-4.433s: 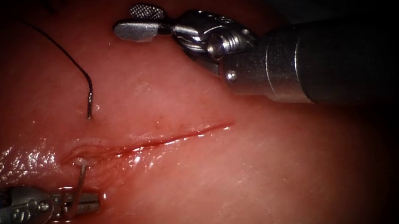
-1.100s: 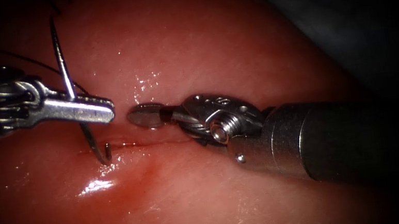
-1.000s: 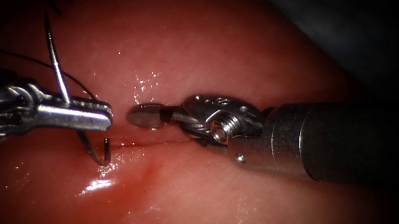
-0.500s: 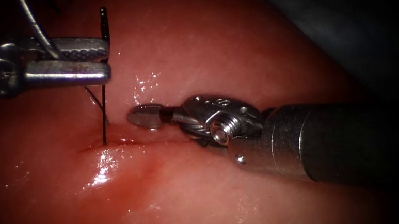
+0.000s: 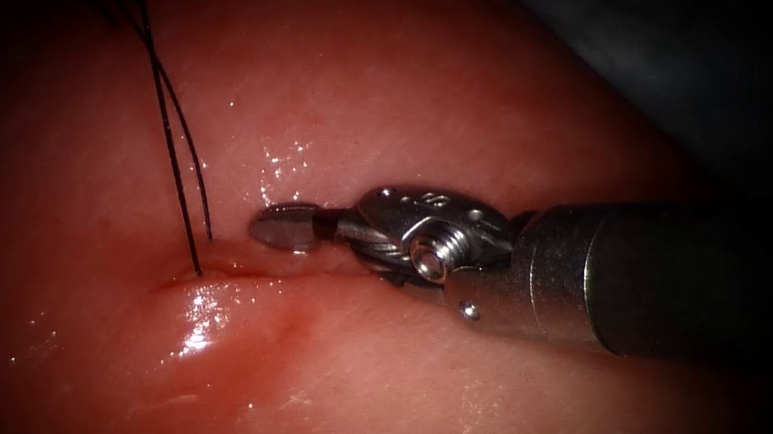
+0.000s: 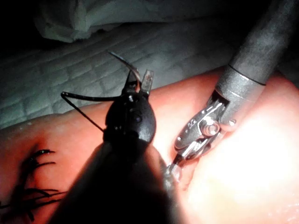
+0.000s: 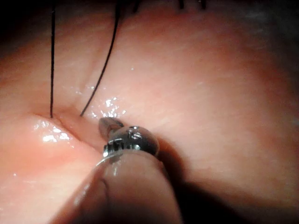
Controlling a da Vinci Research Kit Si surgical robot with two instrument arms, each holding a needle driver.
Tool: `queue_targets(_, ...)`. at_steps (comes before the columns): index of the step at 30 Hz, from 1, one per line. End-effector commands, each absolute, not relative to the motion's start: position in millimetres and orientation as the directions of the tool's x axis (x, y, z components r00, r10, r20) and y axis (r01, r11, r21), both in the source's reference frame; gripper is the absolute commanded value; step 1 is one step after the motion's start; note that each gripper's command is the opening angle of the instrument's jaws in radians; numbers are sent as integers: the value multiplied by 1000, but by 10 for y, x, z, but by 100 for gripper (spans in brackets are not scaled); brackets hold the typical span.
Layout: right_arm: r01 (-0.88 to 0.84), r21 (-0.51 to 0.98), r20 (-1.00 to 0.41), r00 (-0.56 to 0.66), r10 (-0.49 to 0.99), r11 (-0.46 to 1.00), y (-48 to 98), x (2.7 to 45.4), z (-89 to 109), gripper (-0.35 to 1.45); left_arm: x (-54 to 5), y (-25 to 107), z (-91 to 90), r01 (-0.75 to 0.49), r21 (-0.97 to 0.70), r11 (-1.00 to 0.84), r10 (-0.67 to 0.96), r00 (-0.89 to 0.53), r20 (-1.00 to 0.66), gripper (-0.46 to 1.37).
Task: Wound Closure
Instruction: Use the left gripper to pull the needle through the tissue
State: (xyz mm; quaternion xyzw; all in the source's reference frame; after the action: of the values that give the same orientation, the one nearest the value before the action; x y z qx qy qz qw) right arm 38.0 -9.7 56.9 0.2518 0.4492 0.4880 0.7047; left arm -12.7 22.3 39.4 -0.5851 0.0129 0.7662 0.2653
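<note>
Black thread (image 5: 166, 137) upright from tissue (image 5: 407, 365)

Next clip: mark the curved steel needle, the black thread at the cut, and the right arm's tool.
curved steel needle (image 6: 125, 63), left wrist view, on its arc above the left arm's tool (image 6: 140, 83)
black thread (image 5: 169, 147), endoscope view, on the left strand above the cut
right arm's tool (image 5: 279, 228), endoscope view, on its tip

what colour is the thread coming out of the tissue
Black thread, two strands; clearest in the endoscope view.
</note>
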Motion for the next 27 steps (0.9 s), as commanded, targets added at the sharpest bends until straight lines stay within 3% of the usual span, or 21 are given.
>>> queue_targets(1,-465,791,-387,121,914,397,-97,379,569,-35,-126,225,394,-419,-280,-864,382,-181,-906,-35)
queue_targets(21,-465,774,-417,139,898,431,-88,379,562,-35,-125,173,448,-425,-252,-869,363,-202,-910,-35)
queue_targets(24,-478,765,-424,132,896,433,-84,378,561,-9,-125,163,461,-423,-243,-873,356,-209,-911,-35)
queue_targets(27,-493,758,-426,123,897,427,-78,376,558,1,-129,148,474,-422,-237,-875,352,-219,-910,-35)
